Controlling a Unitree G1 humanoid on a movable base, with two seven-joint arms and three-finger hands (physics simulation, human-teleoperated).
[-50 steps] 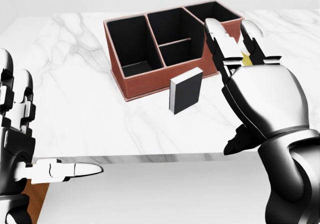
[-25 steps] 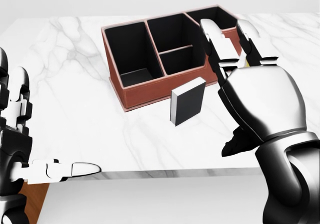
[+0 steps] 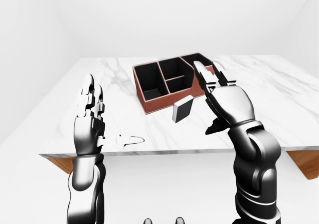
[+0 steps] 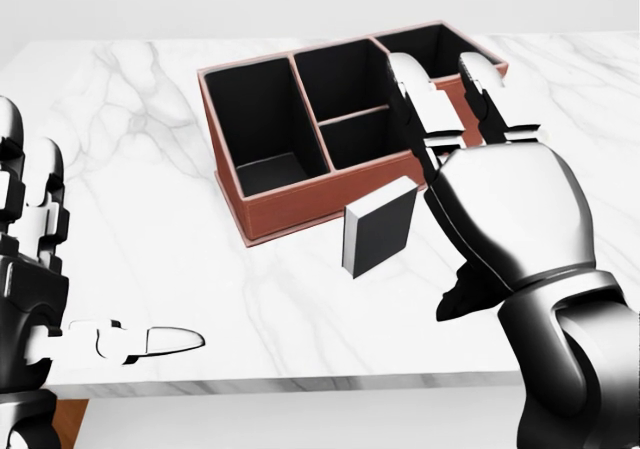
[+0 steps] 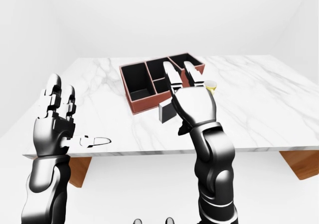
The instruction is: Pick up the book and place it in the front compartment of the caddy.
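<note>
The book (image 4: 378,229) is stood up on the tabletop (image 4: 160,209) beside the caddy (image 4: 300,119) — both robot hands (image 4: 500,219) (image 4: 35,269) are held open.

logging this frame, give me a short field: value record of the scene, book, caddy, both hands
book: stands upright on the table, dark cover, white page edge facing view left
caddy: brown, black inside, several compartments, all look empty
book vs caddy: book just below the caddy's near wall in the head view, outside it
right hand: open, fingers extended, right of the book, not gripping it
left hand: open, raised at view left, far from the book
task state: book not yet picked up
</note>
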